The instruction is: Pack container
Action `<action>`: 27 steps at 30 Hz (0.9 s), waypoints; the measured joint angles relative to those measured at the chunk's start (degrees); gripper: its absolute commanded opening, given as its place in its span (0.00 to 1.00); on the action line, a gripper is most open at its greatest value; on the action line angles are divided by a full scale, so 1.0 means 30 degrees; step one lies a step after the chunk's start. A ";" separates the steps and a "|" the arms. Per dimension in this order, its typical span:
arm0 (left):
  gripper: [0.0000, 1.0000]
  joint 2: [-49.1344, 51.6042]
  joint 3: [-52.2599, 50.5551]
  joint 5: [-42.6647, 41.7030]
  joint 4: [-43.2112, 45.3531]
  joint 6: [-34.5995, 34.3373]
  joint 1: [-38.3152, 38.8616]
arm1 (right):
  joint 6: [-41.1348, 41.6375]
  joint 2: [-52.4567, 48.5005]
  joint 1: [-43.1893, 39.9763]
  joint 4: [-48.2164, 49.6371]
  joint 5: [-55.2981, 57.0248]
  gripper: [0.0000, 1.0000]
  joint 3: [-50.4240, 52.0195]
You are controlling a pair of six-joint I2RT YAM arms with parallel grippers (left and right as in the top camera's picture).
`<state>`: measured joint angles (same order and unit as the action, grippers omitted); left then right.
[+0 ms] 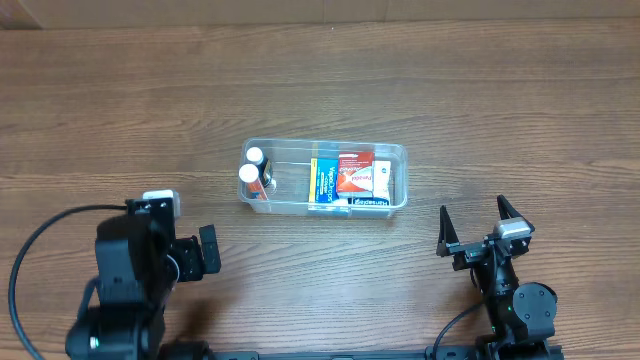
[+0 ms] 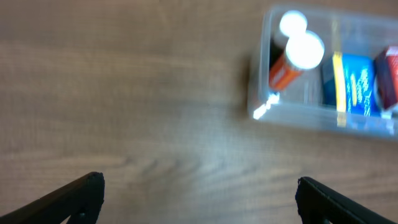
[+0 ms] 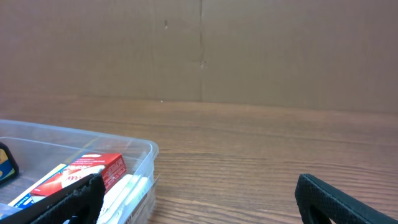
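The clear plastic container [image 1: 395,153] sits mid-table. It holds a white-capped orange tube and a white-capped dark bottle at its left end, a blue and yellow box [image 1: 323,180], a red box [image 1: 354,172] and a white box [image 1: 381,176]. It also shows in the left wrist view [image 2: 264,102] and the right wrist view [image 3: 144,149]. My left gripper [image 1: 190,256] is open and empty, near and left of the container. My right gripper [image 1: 472,225] is open and empty, near and right of it. Both sit apart from the container.
The wooden table [image 1: 120,110] stretches around the container. A brown cardboard wall [image 3: 199,50] stands behind the table in the right wrist view. Black cables [image 1: 25,260] run by the left arm's base.
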<state>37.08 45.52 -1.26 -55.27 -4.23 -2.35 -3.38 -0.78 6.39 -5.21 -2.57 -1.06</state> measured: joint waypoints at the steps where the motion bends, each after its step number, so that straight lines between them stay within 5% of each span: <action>1: 1.00 -0.0976 -0.0882 0.0029 0.1035 0.0007 0.0000 | -0.0007 -0.0007 0.0000 0.0015 -0.0007 1.00 0.0000; 9: 1.00 -0.7970 -0.9712 0.0066 1.0338 0.0058 0.0000 | -0.0015 0.0015 0.0000 0.0015 0.0000 1.00 0.0000; 17: 1.00 -0.9712 -1.4032 0.0066 2.1857 0.1953 0.0000 | -0.0007 0.0015 0.0000 0.0000 0.0000 1.00 0.0000; 27: 1.00 -1.1970 -1.5016 0.0138 1.7005 0.2579 0.0000 | -0.0007 0.0015 0.0007 0.0007 -0.0007 1.00 0.0000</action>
<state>1.17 0.47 -0.84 -4.25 3.51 -2.35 -3.40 -0.73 6.42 -5.19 -2.59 -1.06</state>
